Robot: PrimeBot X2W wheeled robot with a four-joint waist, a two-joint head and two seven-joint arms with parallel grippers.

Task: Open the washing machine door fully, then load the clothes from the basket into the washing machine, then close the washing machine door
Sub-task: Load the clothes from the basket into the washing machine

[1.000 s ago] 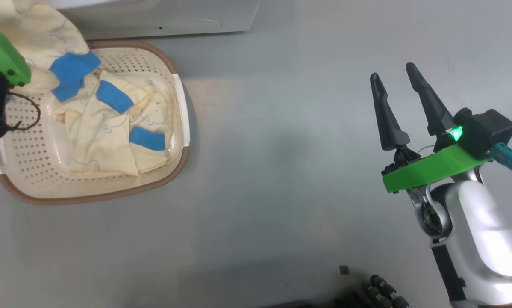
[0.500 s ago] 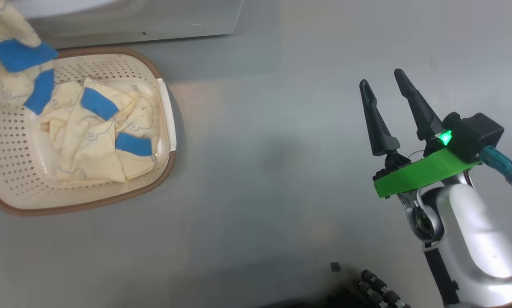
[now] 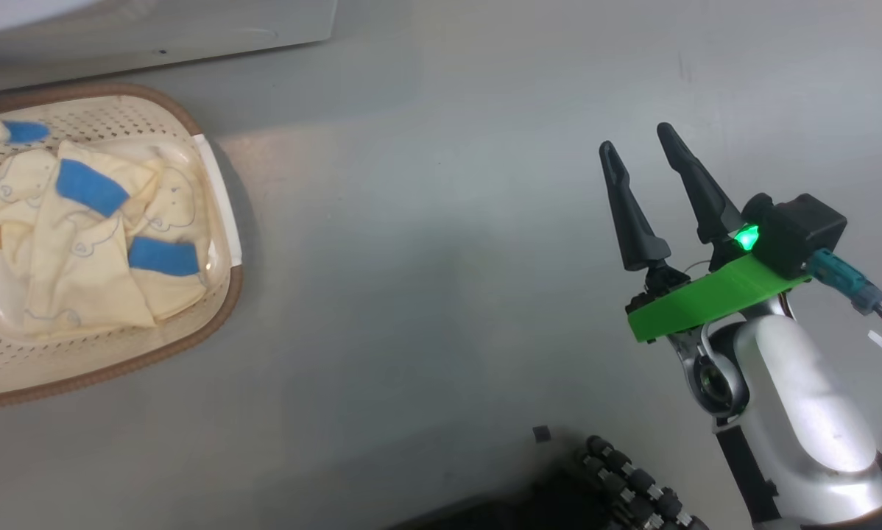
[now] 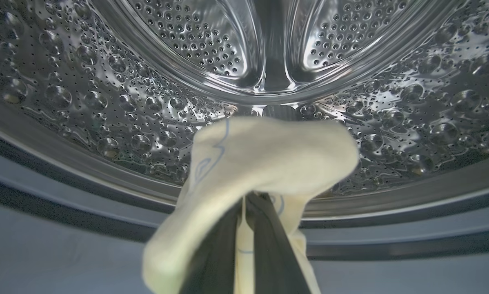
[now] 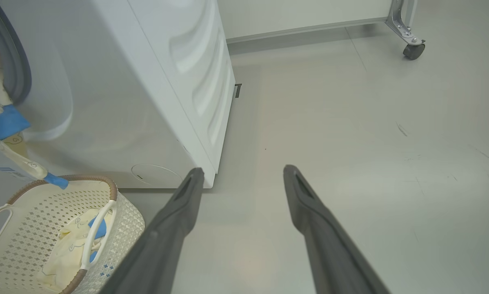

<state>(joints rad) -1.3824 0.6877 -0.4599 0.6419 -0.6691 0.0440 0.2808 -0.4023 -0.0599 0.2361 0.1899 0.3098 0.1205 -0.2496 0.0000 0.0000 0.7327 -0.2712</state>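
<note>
White and boxy, the washing machine (image 5: 154,81) stands on the grey floor (image 5: 350,143). In the left wrist view its perforated steel drum (image 4: 105,102) lies open, and the grey gasket (image 4: 65,212) curves along beneath it. The cream basket (image 3: 80,353) sits on the floor just in front of the washer, near its front corner and well apart from the right arm. Inside the basket is a crumpled heap of pale yellow clothes (image 3: 80,258) with bright blue patches.

The right gripper (image 3: 636,140) hovers over bare floor, its two long fingers spread apart and empty. The left gripper (image 4: 246,208) is at the drum's mouth, with its dark fingers pressed together on one garment (image 4: 269,155). That cloth drapes over the fingertips and hangs down on both sides. In the right wrist view, pale yellow cloth with a blue patch hangs out of the washer's opening, and a blue cuff trails down to the basket's brown rim.
</note>
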